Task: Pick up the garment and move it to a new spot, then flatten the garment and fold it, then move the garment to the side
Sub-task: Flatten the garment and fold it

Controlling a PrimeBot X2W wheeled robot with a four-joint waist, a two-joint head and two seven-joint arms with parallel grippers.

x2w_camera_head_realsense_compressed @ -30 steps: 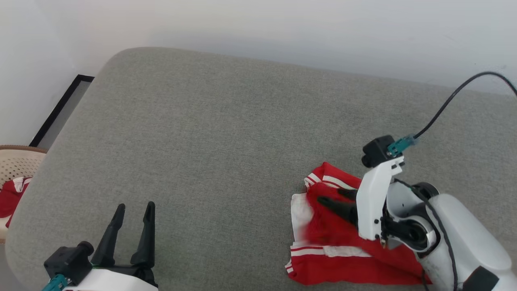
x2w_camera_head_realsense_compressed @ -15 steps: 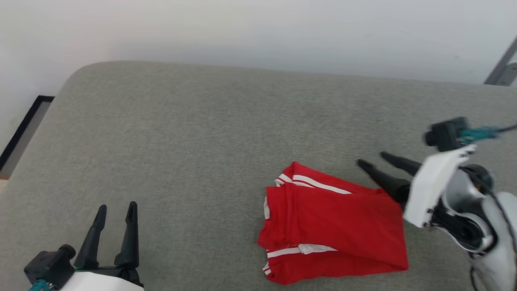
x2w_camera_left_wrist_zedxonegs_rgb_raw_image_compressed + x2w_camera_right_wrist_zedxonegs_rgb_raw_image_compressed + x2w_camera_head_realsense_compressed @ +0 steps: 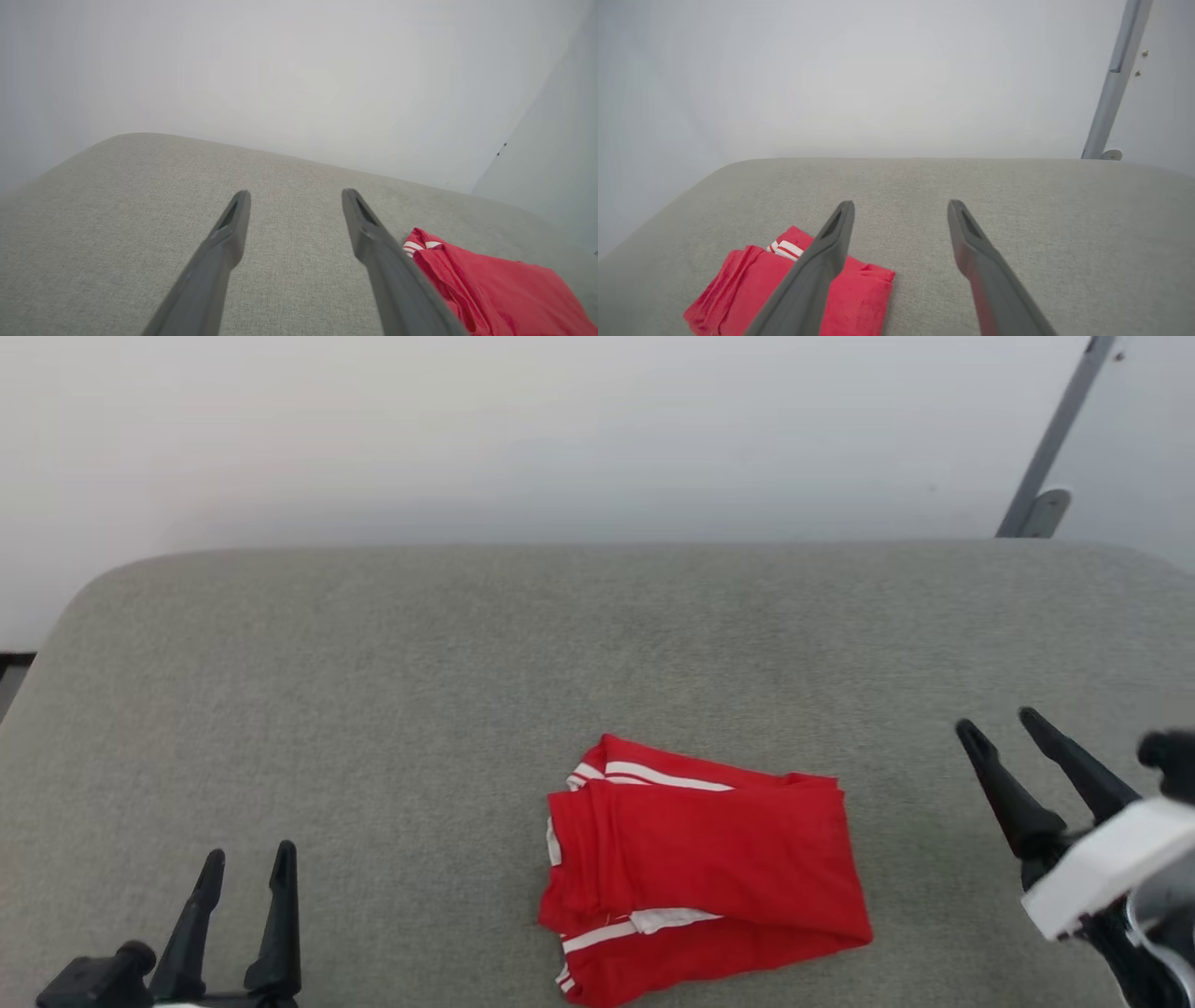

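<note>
Garment point(image 3: 700, 868) lies folded into a compact red bundle on the grey cushion point(image 3: 420, 691). In the head view it sits toward the near edge, a little right of the middle. White stripe bands show at its far-left corner and along its near-left edge.

Left jaws sit at the lower left of the head view, well apart from the garment. Their fingers point(image 3: 280, 915) are spread wide with bare cushion between them. In the left wrist view the garment point(image 3: 504, 294) lies beyond the right-hand finger.

Right jaws hang at the lower right, clear of the garment's right edge. Their fingers point(image 3: 1004, 798) are likewise wide apart and hold nothing. In the right wrist view the garment point(image 3: 733, 289) lies partly behind the left-hand finger.

A pale wall point(image 3: 467, 429) rises behind the cushion, with a grey pole point(image 3: 1050, 439) toward the right.
</note>
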